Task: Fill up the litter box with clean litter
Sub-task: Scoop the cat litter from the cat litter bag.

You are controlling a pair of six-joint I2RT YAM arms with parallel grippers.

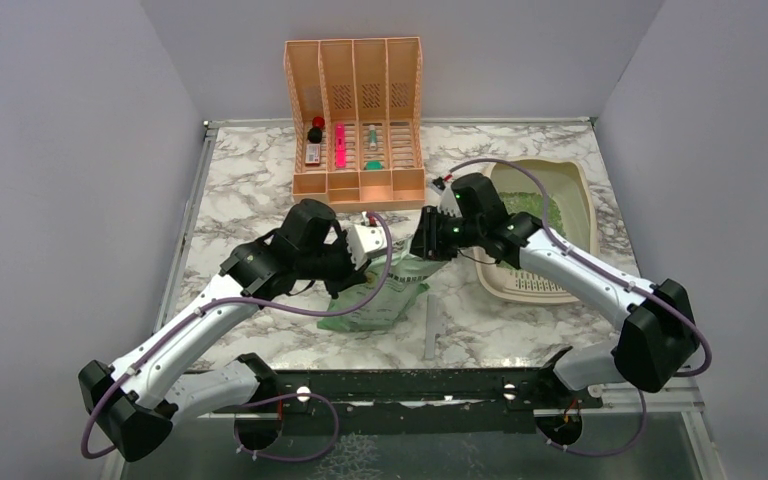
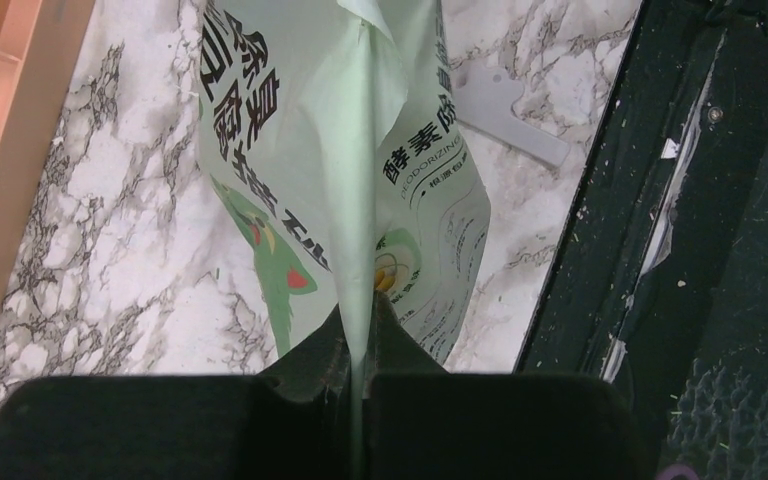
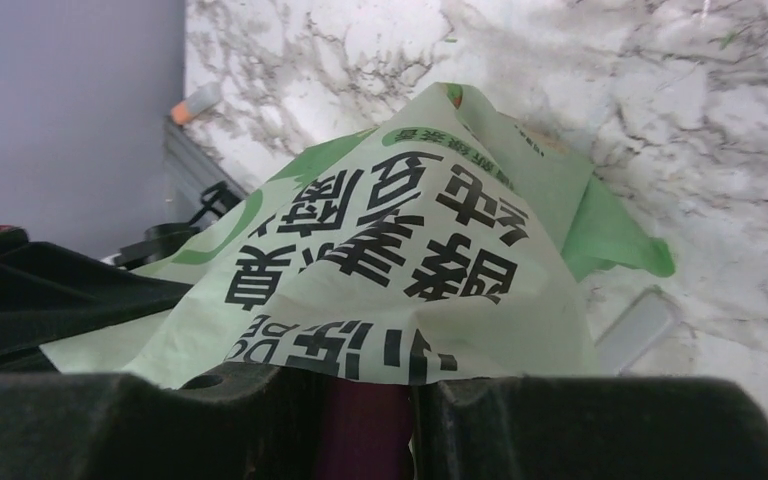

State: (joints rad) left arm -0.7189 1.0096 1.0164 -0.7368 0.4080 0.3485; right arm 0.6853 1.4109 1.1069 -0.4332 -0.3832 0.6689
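The beige litter box (image 1: 587, 205) sits at the right of the table, with a layer of green clean litter (image 1: 538, 208) inside it. A pale green printed bag (image 1: 380, 300) lies mid-table between both arms. My left gripper (image 1: 355, 268) is shut on a thin upright fold of the bag (image 2: 290, 150), which is pinched between its jaws (image 2: 360, 315). My right gripper (image 1: 422, 248) sits at the bag's top end too. There the bag (image 3: 400, 230) tents up from the table to its partly closed jaws (image 3: 370, 375), and the bag's edge hides the fingertips.
A peach slatted file organizer (image 1: 355, 110) holding markers stands at the back centre. A grey flat strip (image 1: 430, 325) lies on the marble near the bag. A black rail (image 1: 410, 385) runs along the table's near edge. Grey walls close in on both sides.
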